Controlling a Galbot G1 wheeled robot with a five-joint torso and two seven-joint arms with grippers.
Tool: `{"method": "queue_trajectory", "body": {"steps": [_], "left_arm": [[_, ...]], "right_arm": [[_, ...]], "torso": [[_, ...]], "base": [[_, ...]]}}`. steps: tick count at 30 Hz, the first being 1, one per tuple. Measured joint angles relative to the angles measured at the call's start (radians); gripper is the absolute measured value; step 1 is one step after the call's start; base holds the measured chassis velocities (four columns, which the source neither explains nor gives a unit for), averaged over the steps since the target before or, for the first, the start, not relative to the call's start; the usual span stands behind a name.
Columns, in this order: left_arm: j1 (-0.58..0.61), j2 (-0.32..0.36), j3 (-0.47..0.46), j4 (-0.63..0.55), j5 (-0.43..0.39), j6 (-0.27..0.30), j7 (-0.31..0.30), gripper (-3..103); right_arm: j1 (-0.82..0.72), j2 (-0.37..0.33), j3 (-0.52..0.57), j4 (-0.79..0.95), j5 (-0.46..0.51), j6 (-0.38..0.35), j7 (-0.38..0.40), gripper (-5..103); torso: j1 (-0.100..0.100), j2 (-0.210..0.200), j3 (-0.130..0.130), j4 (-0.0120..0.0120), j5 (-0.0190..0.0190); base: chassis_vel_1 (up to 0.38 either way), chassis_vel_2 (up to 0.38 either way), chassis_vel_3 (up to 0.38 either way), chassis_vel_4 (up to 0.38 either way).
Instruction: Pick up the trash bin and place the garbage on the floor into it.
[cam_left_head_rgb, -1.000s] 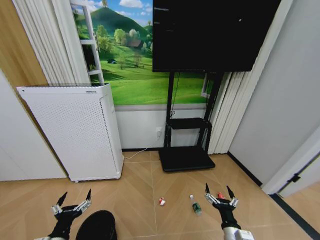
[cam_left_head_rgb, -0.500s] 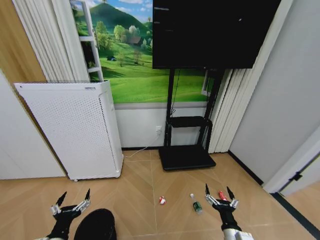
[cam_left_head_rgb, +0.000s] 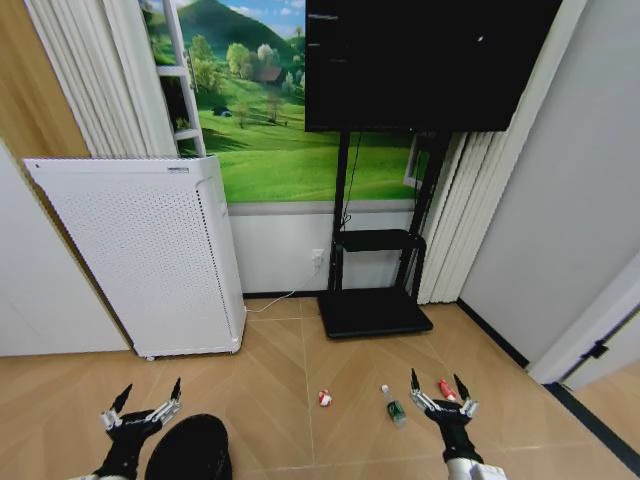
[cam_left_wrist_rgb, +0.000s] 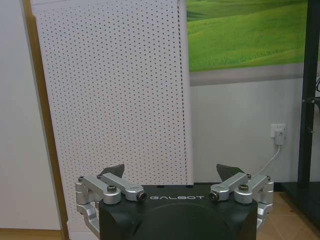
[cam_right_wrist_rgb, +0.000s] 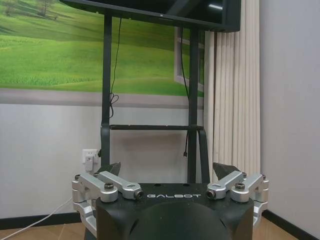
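The small round black wire-mesh trash bin (cam_left_head_rgb: 190, 448) stands on the light tan chevron-plank floor (cam_left_head_rgb: 270, 380) at the near edge of the head view, just beside the left pincer (cam_left_head_rgb: 143, 409). That pincer hangs low above the floor with its fingers spread wide and nothing between them. In the left wrist view the same pincer (cam_left_wrist_rgb: 172, 174) faces the tall white perforated box-shaped appliance (cam_left_wrist_rgb: 115, 100), which stands against the wall.

The right pincer (cam_left_head_rgb: 437, 393) hangs low on the other side, also spread wide and empty; in the right wrist view it (cam_right_wrist_rgb: 166, 170) points toward the black stand (cam_right_wrist_rgb: 150, 120) under the dark screen.

Three small litter pieces lie on the floor between the bin and the right pincer: a white-and-red piece (cam_left_head_rgb: 324, 398), a green piece (cam_left_head_rgb: 393, 406) near it, and a red piece (cam_left_head_rgb: 446, 388) seen between the right pincer's fingertips.
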Motion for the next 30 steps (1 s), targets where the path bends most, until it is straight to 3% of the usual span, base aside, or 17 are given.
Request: {"method": "queue_trajectory", "body": {"steps": [8, 12, 30], "left_arm": [[0.0, 0.001, 0.003, 0.001, 0.0, 0.002, -0.001, 100], [0.0, 0.001, 0.005, 0.002, 0.002, 0.003, -0.001, 100], [-0.002, 0.013, -0.004, 0.045, -0.003, 0.006, -0.002, 97]], "right_arm": [[0.0, 0.002, 0.002, -0.002, 0.003, 0.002, 0.005, 100], [-0.009, -0.003, 0.001, 0.008, 0.044, 0.023, -0.03, 100], [-0.007, -0.005, 0.001, -0.005, 0.035, 0.046, -0.035, 100]], "torso": [[-0.011, -0.032, -0.021, 0.0, 0.0], [-0.018, -0.053, -0.035, -0.0001, -0.0001], [-0.042, -0.129, -0.087, 0.0, 0.0]], "base": [[0.0, 0.0, 0.0, 0.0], [0.0, 0.0, 0.0, 0.0], [0.0, 0.0, 0.0, 0.0]]}}
